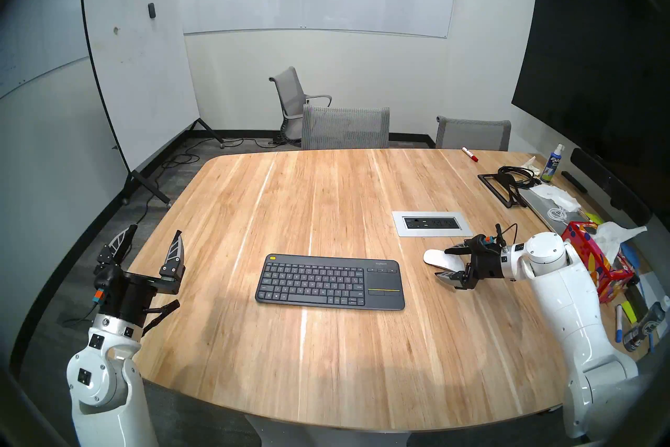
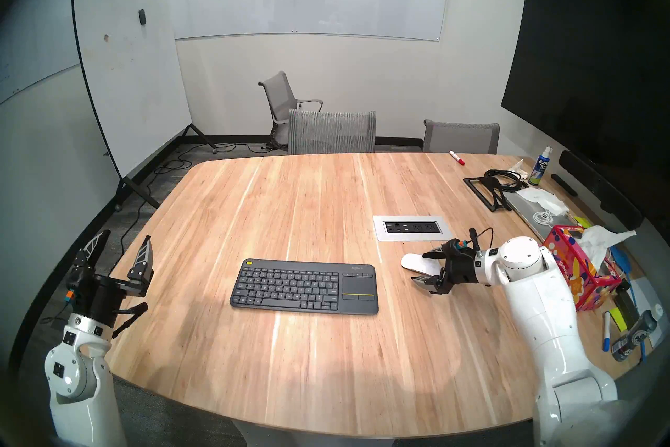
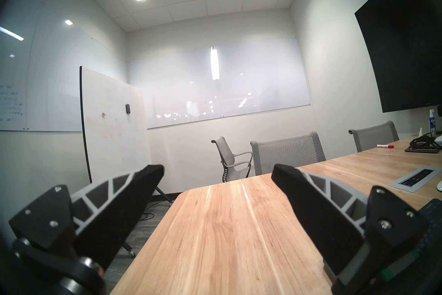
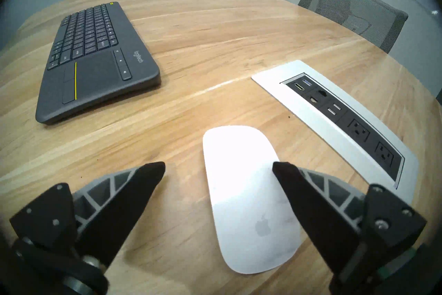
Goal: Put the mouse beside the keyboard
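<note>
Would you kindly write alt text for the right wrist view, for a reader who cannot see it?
The open right gripper hovers over a white mouse lying on the wooden table, one fingertip overlapping its edge. A dark grey keyboard lies beyond on the left, a power outlet panel on the right.

Table: pale streaked wood, smooth, satin sheen. Mouse: glossy white plastic. Keyboard: matt dark grey plastic. Outlet plate, right of frame: brushed metal look.

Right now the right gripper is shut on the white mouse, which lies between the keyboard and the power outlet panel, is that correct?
Not quite: the right gripper is open, not shut on the mouse, as the right wrist view shows. The mouse does lie between the keyboard and the power outlet panel.
</note>
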Motion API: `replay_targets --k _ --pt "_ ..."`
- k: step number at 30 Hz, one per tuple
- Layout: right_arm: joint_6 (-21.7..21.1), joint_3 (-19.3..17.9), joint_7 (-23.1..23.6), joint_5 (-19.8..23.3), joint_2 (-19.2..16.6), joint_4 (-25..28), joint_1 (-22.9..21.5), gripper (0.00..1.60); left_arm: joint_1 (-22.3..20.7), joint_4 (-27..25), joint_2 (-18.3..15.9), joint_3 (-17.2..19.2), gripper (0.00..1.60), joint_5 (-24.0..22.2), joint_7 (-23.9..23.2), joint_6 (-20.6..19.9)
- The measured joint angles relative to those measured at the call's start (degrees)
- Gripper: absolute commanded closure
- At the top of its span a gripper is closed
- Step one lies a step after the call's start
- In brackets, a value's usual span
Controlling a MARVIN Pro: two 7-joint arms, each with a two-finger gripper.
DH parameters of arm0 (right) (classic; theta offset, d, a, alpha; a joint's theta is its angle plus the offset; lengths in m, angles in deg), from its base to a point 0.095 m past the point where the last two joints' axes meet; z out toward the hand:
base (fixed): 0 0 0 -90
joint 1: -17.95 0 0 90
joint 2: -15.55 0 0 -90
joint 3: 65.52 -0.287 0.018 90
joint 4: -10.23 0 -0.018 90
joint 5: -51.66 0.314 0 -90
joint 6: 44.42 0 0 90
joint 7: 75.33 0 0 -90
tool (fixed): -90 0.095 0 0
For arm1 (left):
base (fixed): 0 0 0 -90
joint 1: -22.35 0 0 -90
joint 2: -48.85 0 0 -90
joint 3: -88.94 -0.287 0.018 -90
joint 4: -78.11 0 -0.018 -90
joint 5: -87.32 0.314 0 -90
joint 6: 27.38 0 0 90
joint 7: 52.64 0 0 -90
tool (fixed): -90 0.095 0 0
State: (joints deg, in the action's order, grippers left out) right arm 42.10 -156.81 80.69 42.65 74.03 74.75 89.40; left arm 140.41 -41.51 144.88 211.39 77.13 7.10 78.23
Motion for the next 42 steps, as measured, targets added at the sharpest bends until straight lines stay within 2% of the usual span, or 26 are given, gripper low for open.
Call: replay_targets --k 15,29,30,31,32,42 --pt "1.01 0.05 -1.54 -1.20 0.04 -1.31 -1.11 0.00 -0.26 0.00 0.43 0.26 0.00 0.18 -0.47 -0.10" --pt "-1.93 0.65 0.49 -1.25 0.30 -5.67 -3.61 0.02 -0.53 0.00 0.84 0.55 0.00 0.37 -0.96 -0.18" --pt "-1.98 0.80 0.60 -1.26 0.37 -6.01 -3.88 0.59 -0.55 0.00 0.88 0.58 0.00 0.38 -0.99 -0.18" --pt "-2.01 0.87 0.63 -1.27 0.41 -6.16 -4.02 1.06 -0.56 0.00 0.89 0.59 0.00 0.39 -1.01 -0.19" --pt "-2.07 1.01 0.72 -1.29 0.51 -6.49 -4.33 1.60 -0.59 0.00 0.93 0.60 0.00 0.41 -1.05 -0.19" --pt "-1.37 1.45 0.17 -1.37 1.39 -7.92 -5.85 1.60 -0.78 0.00 1.22 0.81 0.00 0.54 -1.38 -0.24"
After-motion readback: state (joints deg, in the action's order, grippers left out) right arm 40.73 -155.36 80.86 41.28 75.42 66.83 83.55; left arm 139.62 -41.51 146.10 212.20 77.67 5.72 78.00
